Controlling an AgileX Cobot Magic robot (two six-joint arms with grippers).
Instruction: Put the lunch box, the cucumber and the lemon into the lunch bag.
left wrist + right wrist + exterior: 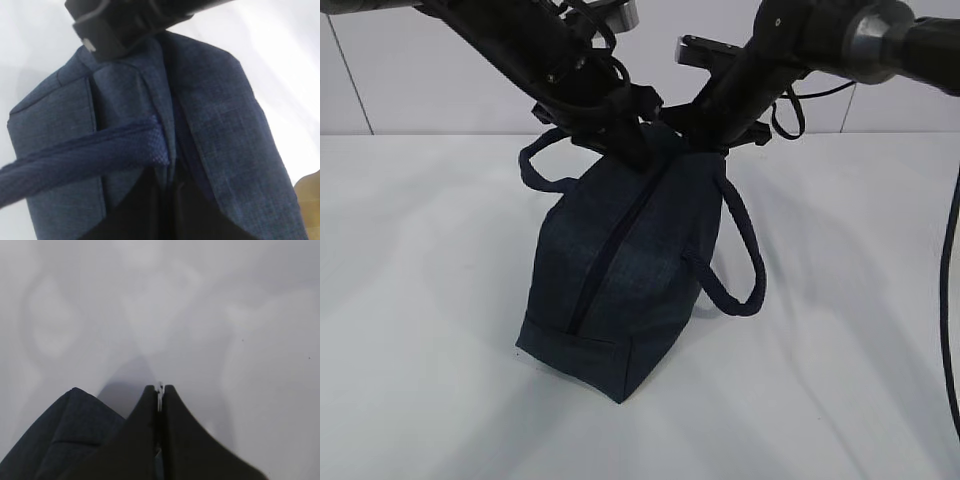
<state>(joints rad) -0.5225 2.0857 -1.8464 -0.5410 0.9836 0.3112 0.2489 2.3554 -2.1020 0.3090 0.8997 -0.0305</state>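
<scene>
The dark navy lunch bag [620,270] stands tilted on the white table, its zipper line [610,250] running up the face toward me. Both grippers meet at its raised far end. My left gripper [635,145] is shut on a fold of the bag's fabric [167,182], beside a padded handle [75,160]. My right gripper [698,135] is shut on the silver zipper pull [160,388], which shows as a thin bright sliver between the fingertips, with the bag [65,435] below it. The lunch box, the cucumber and the lemon are out of view.
One loop handle [535,165] sticks out at the bag's left and the other [745,250] hangs down its right side. A white wall stands behind the table. A black cable [950,300] hangs along the right edge.
</scene>
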